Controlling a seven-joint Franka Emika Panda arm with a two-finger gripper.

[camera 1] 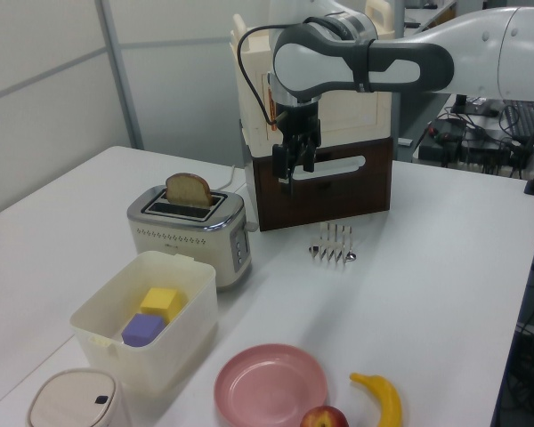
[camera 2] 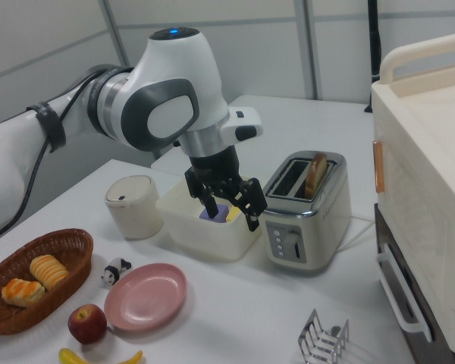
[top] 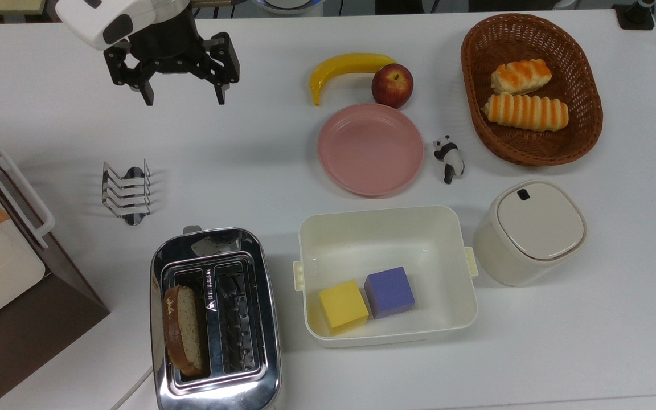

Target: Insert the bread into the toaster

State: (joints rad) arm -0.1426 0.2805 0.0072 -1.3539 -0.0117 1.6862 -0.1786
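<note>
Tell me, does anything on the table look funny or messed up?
Nothing is spilled or broken. The one odd bit: the bread stands in one slot of the toaster with its top poking up, not pushed down, and it sits toward one end of the slot.
</note>
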